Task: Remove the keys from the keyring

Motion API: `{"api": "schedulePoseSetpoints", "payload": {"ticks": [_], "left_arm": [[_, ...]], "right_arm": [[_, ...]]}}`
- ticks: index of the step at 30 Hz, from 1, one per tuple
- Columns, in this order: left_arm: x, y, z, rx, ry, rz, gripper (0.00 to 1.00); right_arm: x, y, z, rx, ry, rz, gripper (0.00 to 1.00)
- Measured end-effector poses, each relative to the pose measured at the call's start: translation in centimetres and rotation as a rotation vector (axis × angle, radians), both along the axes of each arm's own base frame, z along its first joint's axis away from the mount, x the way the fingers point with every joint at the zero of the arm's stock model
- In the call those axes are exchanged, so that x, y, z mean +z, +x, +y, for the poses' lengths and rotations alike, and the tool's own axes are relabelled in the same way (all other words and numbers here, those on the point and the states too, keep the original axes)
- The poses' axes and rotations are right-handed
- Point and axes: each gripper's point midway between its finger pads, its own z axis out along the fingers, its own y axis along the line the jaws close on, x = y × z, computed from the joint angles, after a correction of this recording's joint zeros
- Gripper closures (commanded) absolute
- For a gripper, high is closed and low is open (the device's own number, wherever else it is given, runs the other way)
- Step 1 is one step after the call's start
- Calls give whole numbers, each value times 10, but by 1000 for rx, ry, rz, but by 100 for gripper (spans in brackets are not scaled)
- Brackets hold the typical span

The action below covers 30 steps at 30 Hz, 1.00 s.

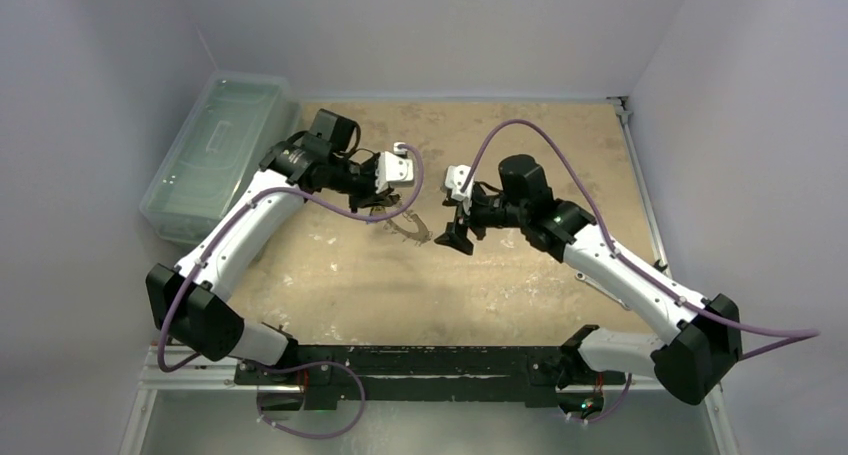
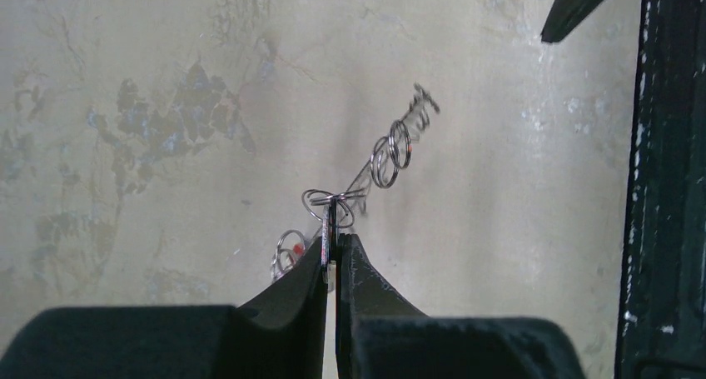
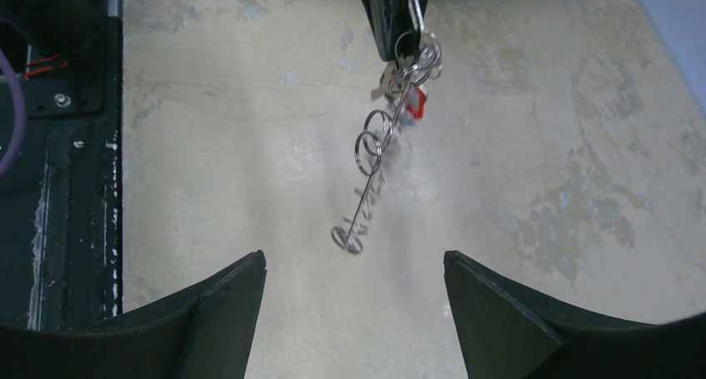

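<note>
The right tool (image 3: 354, 266) stands wide, with bare worktop (image 3: 541, 104) showing between its fingers. Straight ahead of that gap the keyring (image 3: 366, 187) slants across the way, its far end pinched in the left tool (image 3: 395, 37), which bars passage beyond. The black base rail (image 3: 75, 187) runs along the right tool's left; open worktop lies to its right.

The keyring (image 3: 364, 197) is thin, glossy metal wire. The keys (image 3: 390, 81) are silvery metal, one with a red head (image 3: 417, 104) that is probably plastic, though it is blurred. The left claw (image 2: 335, 254) and right claw (image 3: 354, 264) are matt black plastic, faintly scuffed. The bench (image 2: 125, 104) is matt, rough, blotched and worn.
</note>
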Motion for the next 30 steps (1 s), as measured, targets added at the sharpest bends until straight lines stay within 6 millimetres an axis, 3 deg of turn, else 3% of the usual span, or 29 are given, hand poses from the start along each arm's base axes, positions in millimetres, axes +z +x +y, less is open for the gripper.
{"api": "schedulePoseSetpoints", "payload": {"ticks": [7, 19, 24, 30], "left_arm": [[8, -8, 12, -150, 132, -106, 100], [13, -35, 21, -445, 286, -434, 100], [19, -47, 22, -562, 322, -601, 100], [25, -47, 15, -650, 332, -718, 100]], "right_arm": [[25, 3, -1, 26, 52, -33, 33], [51, 3, 6, 116, 162, -56, 43], [56, -1, 15, 168, 217, -59, 49], [47, -4, 20, 203, 254, -54, 58]]}}
